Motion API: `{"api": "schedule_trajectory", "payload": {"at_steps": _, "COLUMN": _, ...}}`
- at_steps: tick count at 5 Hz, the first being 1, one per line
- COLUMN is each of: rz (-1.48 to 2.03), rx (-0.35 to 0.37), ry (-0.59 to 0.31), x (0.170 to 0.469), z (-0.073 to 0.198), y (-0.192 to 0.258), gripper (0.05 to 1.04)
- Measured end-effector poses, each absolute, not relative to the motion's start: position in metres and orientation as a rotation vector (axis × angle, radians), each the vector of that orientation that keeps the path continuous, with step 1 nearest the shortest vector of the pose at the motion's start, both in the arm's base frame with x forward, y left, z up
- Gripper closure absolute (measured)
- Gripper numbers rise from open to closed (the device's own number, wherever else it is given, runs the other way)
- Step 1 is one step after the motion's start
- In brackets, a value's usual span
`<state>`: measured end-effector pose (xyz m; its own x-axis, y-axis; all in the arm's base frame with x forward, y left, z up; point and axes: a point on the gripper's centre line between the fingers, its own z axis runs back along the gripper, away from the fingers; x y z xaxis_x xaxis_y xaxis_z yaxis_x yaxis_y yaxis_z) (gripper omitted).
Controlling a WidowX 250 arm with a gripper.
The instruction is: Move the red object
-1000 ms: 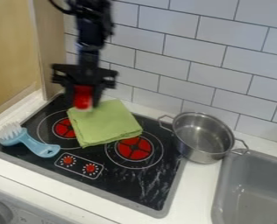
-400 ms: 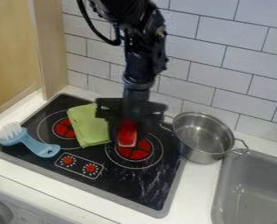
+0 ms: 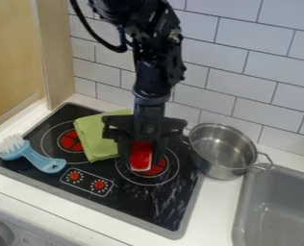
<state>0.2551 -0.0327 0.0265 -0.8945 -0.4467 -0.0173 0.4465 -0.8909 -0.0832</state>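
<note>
Red, blocky, plastic-looking object (image 3: 141,157), pinched in your black pincer (image 3: 142,153) — lower it gently, clear of the folded green cloth (image 3: 99,139) at ten o'clock.

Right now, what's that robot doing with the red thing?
The black robot arm has the red object in its gripper, over the burner nearer the silver pot. I can't tell if it touches the stove. The green cloth and blue brush lie on the stove.
</note>
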Motion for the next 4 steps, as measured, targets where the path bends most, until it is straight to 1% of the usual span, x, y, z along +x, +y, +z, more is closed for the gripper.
{"api": "schedule_trajectory", "payload": {"at_steps": 1, "rz": -2.687, "rx": -0.011, "ry": 0.107, "x": 0.252, "z": 0.024, "y": -0.034, "gripper": 0.543}}
{"api": "schedule_trajectory", "payload": {"at_steps": 2, "rz": -2.709, "rx": -0.014, "ry": 0.079, "x": 0.254, "z": 0.019, "y": -0.037, "gripper": 0.543}}
{"api": "schedule_trajectory", "payload": {"at_steps": 3, "rz": -2.729, "rx": -0.059, "ry": 0.070, "x": 0.252, "z": 0.007, "y": -0.039, "gripper": 0.543}}
{"api": "schedule_trajectory", "payload": {"at_steps": 4, "rz": -2.744, "rx": -0.082, "ry": 0.067, "x": 0.253, "z": 0.003, "y": -0.039, "gripper": 0.543}}
